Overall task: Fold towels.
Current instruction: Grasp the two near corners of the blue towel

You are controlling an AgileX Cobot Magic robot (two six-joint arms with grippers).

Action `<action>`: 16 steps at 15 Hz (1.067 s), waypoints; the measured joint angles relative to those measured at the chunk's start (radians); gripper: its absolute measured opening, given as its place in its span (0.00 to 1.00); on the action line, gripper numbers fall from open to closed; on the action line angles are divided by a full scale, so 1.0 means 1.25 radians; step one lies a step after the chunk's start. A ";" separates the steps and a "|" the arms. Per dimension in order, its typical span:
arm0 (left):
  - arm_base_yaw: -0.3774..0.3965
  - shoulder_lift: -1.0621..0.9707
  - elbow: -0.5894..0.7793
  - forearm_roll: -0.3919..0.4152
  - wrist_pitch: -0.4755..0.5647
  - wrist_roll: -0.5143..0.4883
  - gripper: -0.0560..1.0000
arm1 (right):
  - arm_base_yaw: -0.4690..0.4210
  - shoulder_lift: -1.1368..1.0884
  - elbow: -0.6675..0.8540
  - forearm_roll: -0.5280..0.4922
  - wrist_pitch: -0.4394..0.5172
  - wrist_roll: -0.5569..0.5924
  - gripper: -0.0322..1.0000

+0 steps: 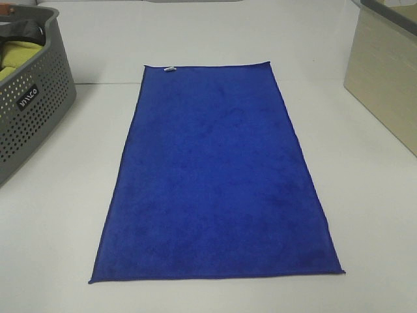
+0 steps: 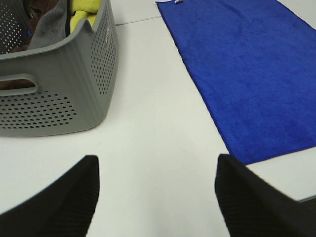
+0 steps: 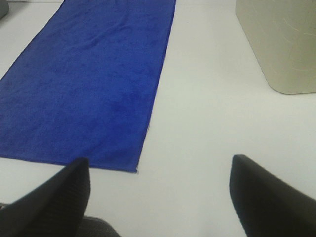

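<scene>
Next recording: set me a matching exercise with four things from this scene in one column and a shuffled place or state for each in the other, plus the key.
Things:
1. blue towel
2. grey perforated basket
3. beige container
4. white tag

Place or state:
A. at the right edge of the exterior high view
B. on the towel's far short edge
C. spread flat and unfolded in the middle
D. on the left, holding a yellow-green cloth

Pairs: 1-C, 2-D, 3-A, 4-B
</scene>
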 joint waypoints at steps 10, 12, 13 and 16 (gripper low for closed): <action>0.000 0.000 0.000 -0.058 -0.006 -0.002 0.66 | 0.000 0.001 0.000 0.000 0.000 0.000 0.75; 0.000 0.000 0.000 -0.058 -0.022 -0.025 0.66 | 0.000 0.030 -0.002 0.001 -0.006 0.011 0.75; 0.000 0.002 0.000 -0.059 -0.057 -0.054 0.66 | 0.000 0.063 -0.010 0.001 -0.033 0.034 0.75; 0.000 0.080 -0.001 -0.070 -0.223 -0.177 0.66 | 0.000 0.201 -0.038 0.001 -0.142 0.065 0.75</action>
